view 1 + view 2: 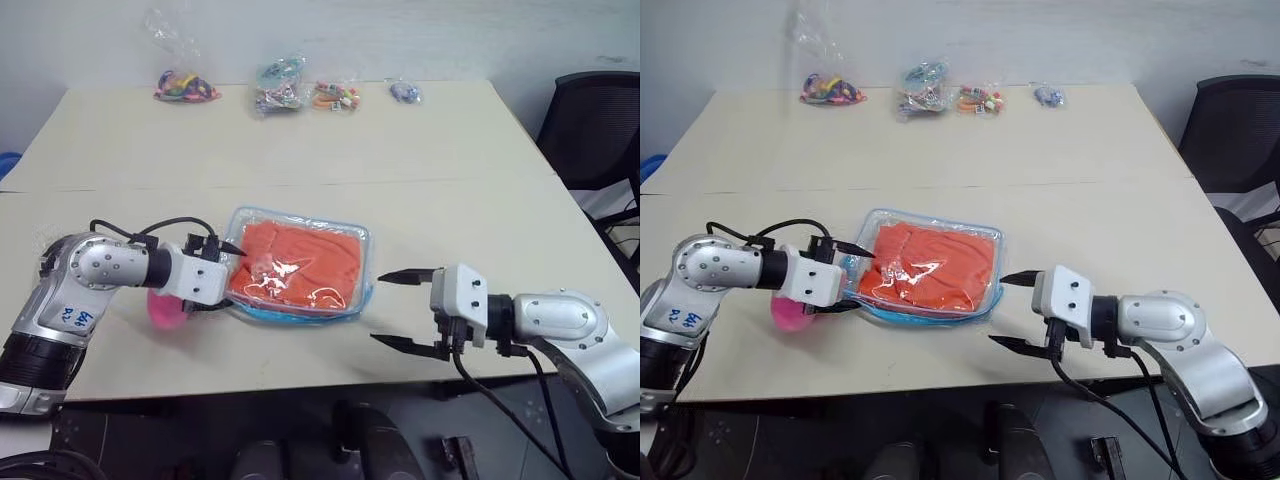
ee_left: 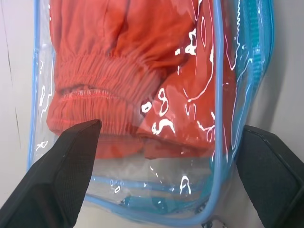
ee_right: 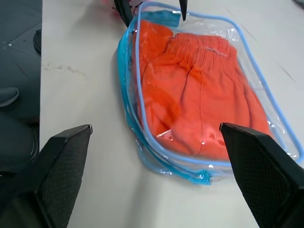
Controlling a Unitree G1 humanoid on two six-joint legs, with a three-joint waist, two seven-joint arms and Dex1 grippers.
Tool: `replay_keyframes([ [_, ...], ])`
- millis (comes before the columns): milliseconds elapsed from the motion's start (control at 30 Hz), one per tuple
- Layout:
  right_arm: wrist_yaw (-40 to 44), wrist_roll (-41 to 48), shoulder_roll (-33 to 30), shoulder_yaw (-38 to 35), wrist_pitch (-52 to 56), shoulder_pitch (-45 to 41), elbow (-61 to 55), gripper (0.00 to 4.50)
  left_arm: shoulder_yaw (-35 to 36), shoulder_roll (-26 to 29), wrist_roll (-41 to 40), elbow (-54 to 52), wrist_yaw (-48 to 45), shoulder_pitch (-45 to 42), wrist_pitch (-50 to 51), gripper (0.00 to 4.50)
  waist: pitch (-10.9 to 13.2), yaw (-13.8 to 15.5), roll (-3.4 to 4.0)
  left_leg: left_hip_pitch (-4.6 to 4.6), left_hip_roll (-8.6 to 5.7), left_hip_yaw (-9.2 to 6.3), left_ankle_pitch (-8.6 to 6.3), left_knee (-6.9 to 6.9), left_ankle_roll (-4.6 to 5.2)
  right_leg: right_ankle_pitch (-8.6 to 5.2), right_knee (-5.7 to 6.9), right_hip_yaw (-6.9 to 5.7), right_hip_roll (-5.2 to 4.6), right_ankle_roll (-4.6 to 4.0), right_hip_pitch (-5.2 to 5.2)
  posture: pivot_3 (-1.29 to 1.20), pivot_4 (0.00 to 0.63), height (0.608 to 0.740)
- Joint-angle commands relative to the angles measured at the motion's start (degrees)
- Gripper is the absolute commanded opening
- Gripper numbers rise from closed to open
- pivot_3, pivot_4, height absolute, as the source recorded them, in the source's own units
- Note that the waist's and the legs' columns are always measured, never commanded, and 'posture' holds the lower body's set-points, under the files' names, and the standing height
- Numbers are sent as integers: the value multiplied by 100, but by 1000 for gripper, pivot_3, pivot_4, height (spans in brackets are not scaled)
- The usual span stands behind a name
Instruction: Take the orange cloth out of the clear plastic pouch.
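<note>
Lying flat on the wide pale table [image 1: 300,160], near its front edge: the clear rectangular plastic pouch with light-blue zipper edging [image 1: 300,264], long axis running left to right between the two arms. Packed inside, filling almost all of it: the bright orange soft cloth with a gathered seam [image 1: 305,262], not yet out.

At the pouch's left short end, the left gripper [image 1: 228,268], two black fingers spread wide and straddling that end, with nothing clamped. Probably touching the plastic there, though hard to confirm from above.

Off the pouch's right short end, a little apart, the right gripper [image 1: 402,312], also spread wide and empty, pointing across at the pouch.

Nearer by far: the left gripper, already at the pouch.
</note>
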Motion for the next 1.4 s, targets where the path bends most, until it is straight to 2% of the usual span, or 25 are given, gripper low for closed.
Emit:
replay_keyframes([
  [33, 2, -87, -64, -38, -207, 13, -150, 4500, 162, 87, -113, 27, -38, -28, -16, 4283, 0, 2, 0, 0, 0, 0, 0, 0, 0, 0, 0, 0, 0, 0, 0, 0, 150, 740],
  [100, 3, -88, -47, -34, -205, -5, -151, 4500, 175, 61, -169, 22, -54, -12, 122, 3872, 0, 4, 0, 0, 0, 0, 0, 0, 0, 0, 0, 0, 0, 0, 0, 0, 150, 740],
  [300, 21, -145, -45, -5, -247, -37, -106, 4500, 196, -24, -377, -149, -92, 58, 377, 2090, 0, 7, 0, 0, -2, 0, 0, 0, 0, 0, 0, 0, 0, 0, 1, 0, 150, 740],
  [500, 60, -278, -73, 44, -366, 15, -48, 4500, 303, 28, -1097, -600, -485, 265, 1212, 194, 0, 3, 0, 0, -2, 0, 0, 0, -1, 0, 0, 0, 0, 0, 1, 0, 150, 740],
  [533, 61, -281, -68, 45, -370, 14, -45, 4500, 305, 66, -1160, -695, -556, 312, 1335, 20, 0, -1, 0, 0, -2, 0, 0, 0, -1, 0, 0, 0, 0, 0, 1, 0, 150, 740],
  [1000, 57, -396, -49, 69, -387, -9, -46, 4500, 360, -152, -1266, -1052, -395, 193, 2402, 20, 0, 8, 0, 0, -6, -3, 1, 1, -2, 0, 0, 2, 1, 0, 2, 0, 150, 740],
  [1233, 18, -391, -51, 49, -373, 6, -75, 4500, 118, 66, -484, -838, -373, 326, 1300, 20, 0, 3, 0, 1, -5, -3, 1, 1, -3, 0, 0, 3, 2, 0, 2, 0, 150, 740],
  [1400, 5, -399, -39, 64, -378, -17, -51, 4500, 154, 72, -422, -672, -365, 244, 1040, 20, 0, 3, 0, 1, -5, -3, 1, 1, -3, 0, 0, 3, 1, 0, 2, 0, 150, 740],
])
